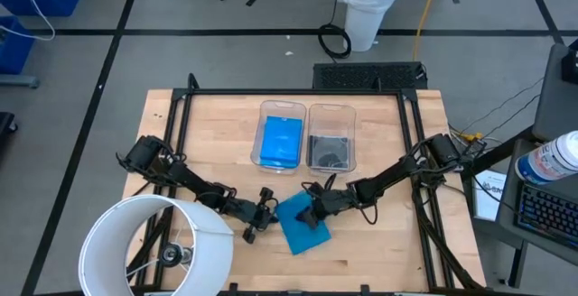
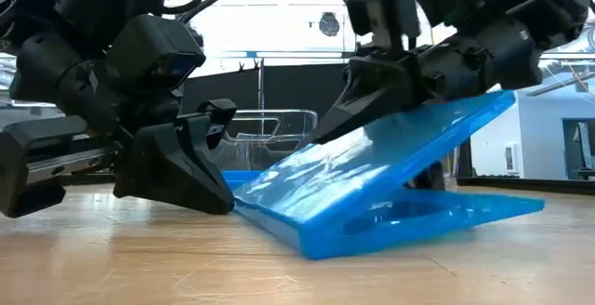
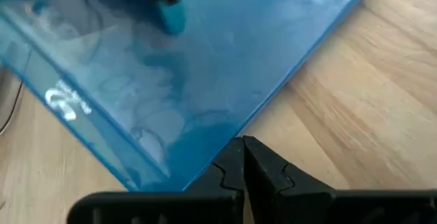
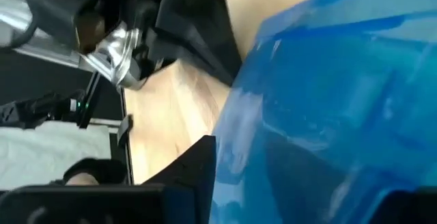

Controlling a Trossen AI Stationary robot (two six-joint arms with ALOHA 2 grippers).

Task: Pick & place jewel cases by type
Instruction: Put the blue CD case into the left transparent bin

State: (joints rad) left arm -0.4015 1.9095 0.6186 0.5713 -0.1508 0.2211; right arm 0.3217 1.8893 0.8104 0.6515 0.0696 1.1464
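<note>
The left gripper (image 1: 262,213) is seen low on the wooden counter (image 1: 379,251), with its jaws closed on nothing and the tips set against the left edge of the bright translucent blue square plastic jewel case (image 1: 302,226). That case is taken as the landmark. It lies in front of the two clear rectangular plastic bins: the left bin (image 1: 281,134), which holds blue cases, and the right bin (image 1: 331,137), which holds dark ones. In the low view the case (image 2: 390,170) is shown tilted, its left edge down on the counter and its right edge raised above a second blue piece (image 2: 465,214) lying flat beneath it.

The right gripper (image 1: 312,213) is placed over the case from the right, with its jaws astride the raised part; whether a firm grip is made cannot be told. The right arm is judged the nearer for lifting. Open counter is left in front and to the right of the case; behind it, the blue bin stands near.
</note>
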